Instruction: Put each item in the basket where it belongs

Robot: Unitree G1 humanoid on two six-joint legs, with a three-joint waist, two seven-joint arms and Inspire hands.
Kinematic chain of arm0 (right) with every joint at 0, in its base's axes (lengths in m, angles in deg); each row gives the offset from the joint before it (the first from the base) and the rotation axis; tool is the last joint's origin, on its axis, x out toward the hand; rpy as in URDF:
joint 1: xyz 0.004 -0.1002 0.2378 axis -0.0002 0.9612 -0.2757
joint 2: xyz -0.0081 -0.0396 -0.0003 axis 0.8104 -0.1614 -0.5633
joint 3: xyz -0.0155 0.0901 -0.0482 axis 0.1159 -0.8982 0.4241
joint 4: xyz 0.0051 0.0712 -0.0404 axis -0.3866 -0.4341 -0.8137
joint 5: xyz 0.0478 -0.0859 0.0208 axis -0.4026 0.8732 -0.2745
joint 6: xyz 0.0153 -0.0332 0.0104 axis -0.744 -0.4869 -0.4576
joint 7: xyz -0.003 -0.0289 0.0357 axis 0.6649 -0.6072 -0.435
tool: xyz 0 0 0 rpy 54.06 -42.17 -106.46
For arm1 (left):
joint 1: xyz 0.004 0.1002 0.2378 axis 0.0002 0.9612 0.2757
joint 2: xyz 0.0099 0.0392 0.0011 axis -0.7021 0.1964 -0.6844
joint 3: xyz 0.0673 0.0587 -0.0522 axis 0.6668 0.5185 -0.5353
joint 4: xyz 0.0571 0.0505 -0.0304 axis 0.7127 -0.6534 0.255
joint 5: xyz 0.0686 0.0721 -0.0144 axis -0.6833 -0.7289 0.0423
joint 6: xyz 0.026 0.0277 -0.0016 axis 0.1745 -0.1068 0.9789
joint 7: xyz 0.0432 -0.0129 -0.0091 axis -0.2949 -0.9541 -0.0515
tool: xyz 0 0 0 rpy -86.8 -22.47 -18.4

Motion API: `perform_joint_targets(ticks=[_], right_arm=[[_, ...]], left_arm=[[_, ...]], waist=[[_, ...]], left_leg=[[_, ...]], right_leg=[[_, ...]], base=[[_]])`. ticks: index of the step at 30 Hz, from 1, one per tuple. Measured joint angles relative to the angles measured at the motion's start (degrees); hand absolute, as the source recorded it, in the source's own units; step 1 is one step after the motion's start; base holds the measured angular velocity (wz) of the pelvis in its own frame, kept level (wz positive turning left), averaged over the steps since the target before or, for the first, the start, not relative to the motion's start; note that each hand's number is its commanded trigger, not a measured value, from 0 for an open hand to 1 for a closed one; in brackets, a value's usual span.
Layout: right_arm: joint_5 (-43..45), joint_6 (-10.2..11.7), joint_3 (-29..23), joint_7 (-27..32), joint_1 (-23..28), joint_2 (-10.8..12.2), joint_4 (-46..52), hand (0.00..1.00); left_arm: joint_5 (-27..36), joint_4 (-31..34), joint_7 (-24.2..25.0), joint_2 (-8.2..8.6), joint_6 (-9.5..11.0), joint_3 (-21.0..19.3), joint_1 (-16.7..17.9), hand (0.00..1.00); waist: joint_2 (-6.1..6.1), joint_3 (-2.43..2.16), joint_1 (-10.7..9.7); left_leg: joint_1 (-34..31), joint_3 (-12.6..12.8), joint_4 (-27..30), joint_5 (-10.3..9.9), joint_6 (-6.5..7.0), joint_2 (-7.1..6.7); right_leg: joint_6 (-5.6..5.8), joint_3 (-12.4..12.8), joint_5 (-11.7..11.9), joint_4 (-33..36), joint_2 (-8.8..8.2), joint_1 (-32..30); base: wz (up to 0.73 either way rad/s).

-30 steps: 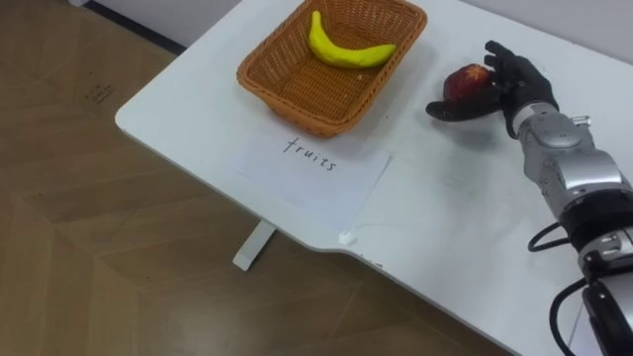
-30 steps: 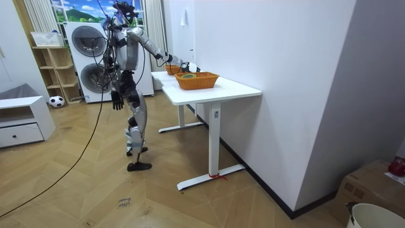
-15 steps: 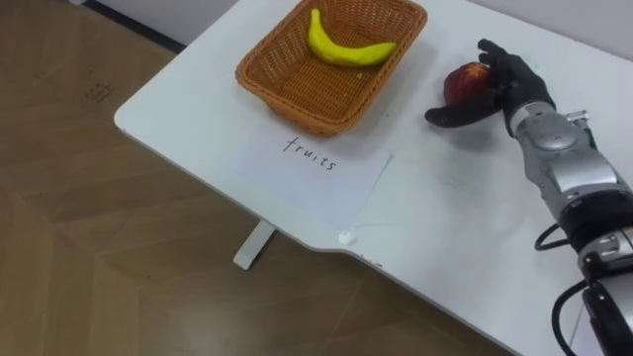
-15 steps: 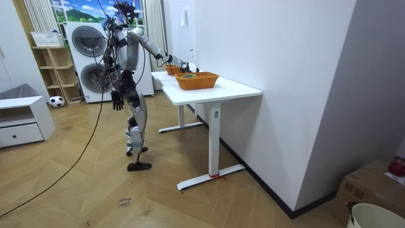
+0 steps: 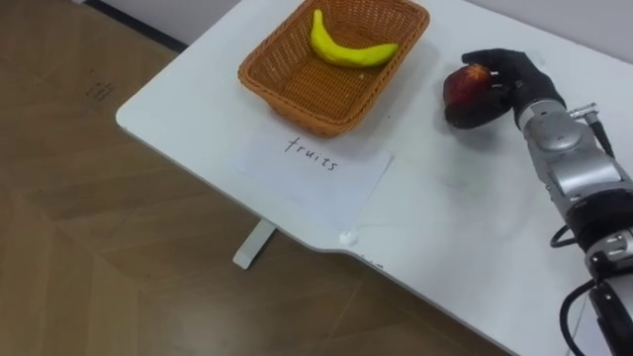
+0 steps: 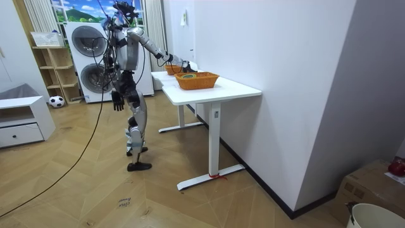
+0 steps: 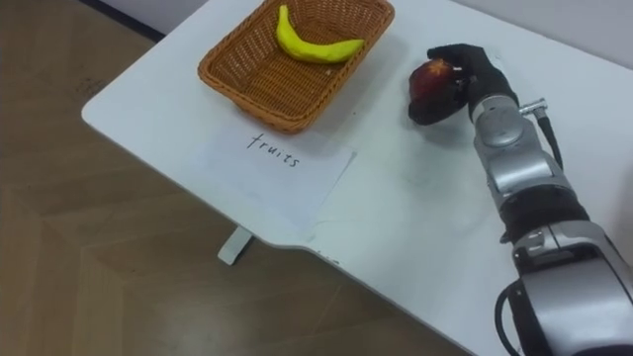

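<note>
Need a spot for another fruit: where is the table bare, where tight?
Bare table lies right of the paper, nearer than the apple, and left of the basket toward the corner. The basket's near half, off the banana, is free too. Tight: right of the basket, where the right hand curls its fingers round the apple.

My right arm is stretched out ahead of me with the wrist straight. My right hand (image 5: 516,77) is curled round the red apple (image 5: 463,89), fingers over its top and thumb beneath. My left hand (image 6: 116,99) hangs low at my side, arm straight down.
</note>
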Motion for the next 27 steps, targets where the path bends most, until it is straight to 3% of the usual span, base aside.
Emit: perform_joint_targets(ticks=[7,27], right_arm=[[-0.04,0.12,0.02,-0.80,-0.20,0.19,-0.96,1.00],[0.17,0.04,-0.06,-3.01,-0.32,0.02,-0.95,1.00]], left_arm=[[0.00,-0.12,0.94,-0.51,0.09,0.02,-0.13,0.00],[-0.34,-1.40,0.93,-1.38,0.07,-0.51,-0.20,0.00]], waist=[[-1.22,0.25,0.34],[-1.34,0.11,0.03]], left_leg=[[0.13,-0.12,0.01,0.00,0.00,-0.03],[0.31,-0.25,-0.07,-0.01,0.00,-0.02]], right_leg=[[0.00,-0.15,0.00,-0.04,-0.01,0.26],[-0.08,-0.32,0.05,-0.06,0.04,0.44]], base=[[0.00],[0.00]])
